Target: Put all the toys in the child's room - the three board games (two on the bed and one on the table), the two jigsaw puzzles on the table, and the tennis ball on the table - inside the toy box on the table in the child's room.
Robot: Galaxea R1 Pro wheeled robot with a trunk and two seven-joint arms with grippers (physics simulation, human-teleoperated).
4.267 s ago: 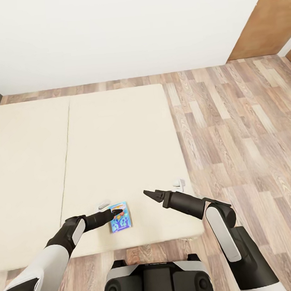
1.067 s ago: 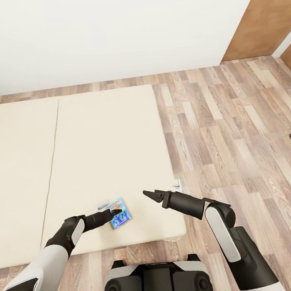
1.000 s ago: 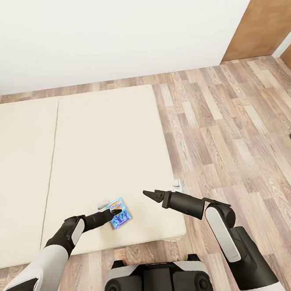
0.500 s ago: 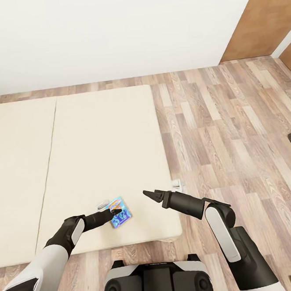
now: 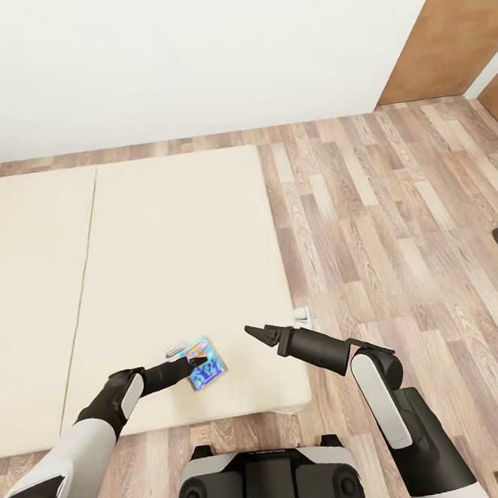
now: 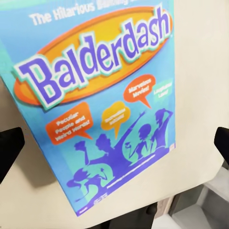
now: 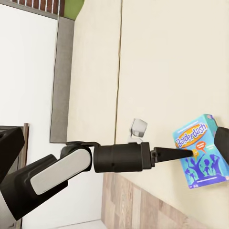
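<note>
Your left gripper [image 5: 199,361] sits over the board game [image 5: 207,370], fingers spread apart on either side, not squeezing yet; the game lies flat near the bed's [image 5: 165,234] front edge; it is thin, so your fingers could slide off or push it over the edge; it reads "Balderdash"; your right gripper [image 5: 250,330] looks open and empty.

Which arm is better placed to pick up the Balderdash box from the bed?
Left. The left gripper sits open right over the Balderdash box on the bed; the right gripper hangs to one side of it.
</note>
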